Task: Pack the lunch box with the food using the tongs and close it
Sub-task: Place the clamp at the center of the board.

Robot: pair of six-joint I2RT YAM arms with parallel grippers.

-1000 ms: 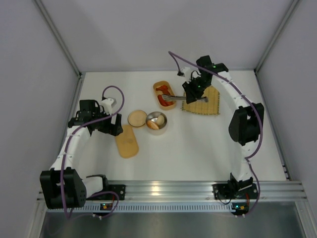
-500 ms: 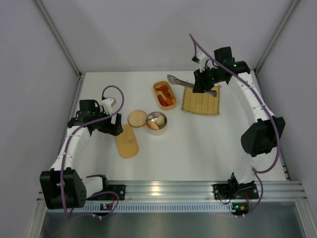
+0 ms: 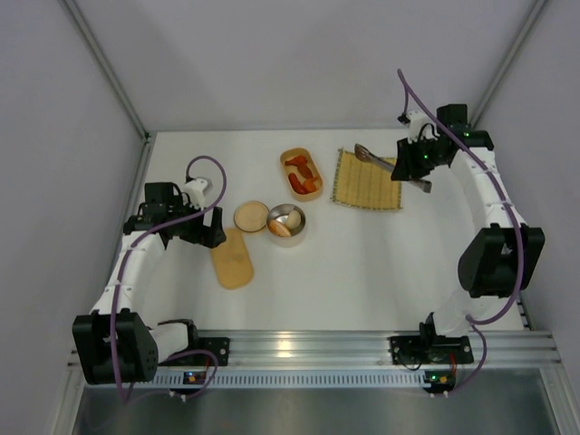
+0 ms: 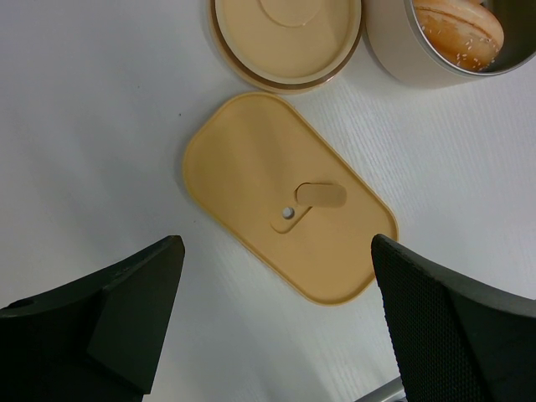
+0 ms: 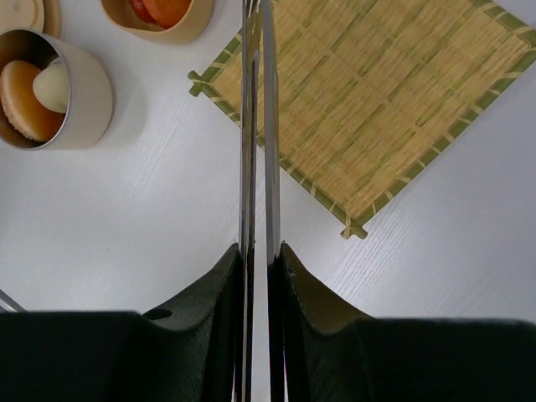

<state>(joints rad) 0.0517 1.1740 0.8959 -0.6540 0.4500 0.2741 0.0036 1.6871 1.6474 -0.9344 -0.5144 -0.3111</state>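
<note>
White table [image 3: 362, 272] is spreading out between plain grey walls [image 3: 272, 63]; at the left, the left arm [image 3: 136, 263] is reaching inward, and the left gripper [image 4: 276, 251] is hanging above the table with its jaws spread wide, gripping nothing; its dark fingers [image 4: 109, 310] are framing the oblong lid [image 4: 289, 209], which is lying flat on the table, well apart from the box; a round lid [image 4: 287, 33] is lying just beyond it, and a cup [image 4: 402, 59] is standing right against that round lid; inside the cup a brown seeded piece [image 4: 456, 29] and a cream ball [image 5: 52, 84] are sitting side by side.

Further right and toward the back, the oval box [image 5: 188, 25] is standing open, with red and orange food [image 3: 300, 177] lying inside it; the mat [image 5: 394, 100] is lying just to the right of the box, not touching it.

Over the mat's right part, the tongs [image 5: 255, 126] are pointing back toward the box; the right gripper [image 5: 258, 249] is clamping them near their rear end, pressing the two arms almost together so that only a thin slit is showing between them; nothing is sitting between the arms along the length in view, but the tips are running off the wrist view and are looking too small from above, so I cannot tell whether they are holding anything; the right arm [image 3: 494, 254] is arching up along the table's right side.
</note>
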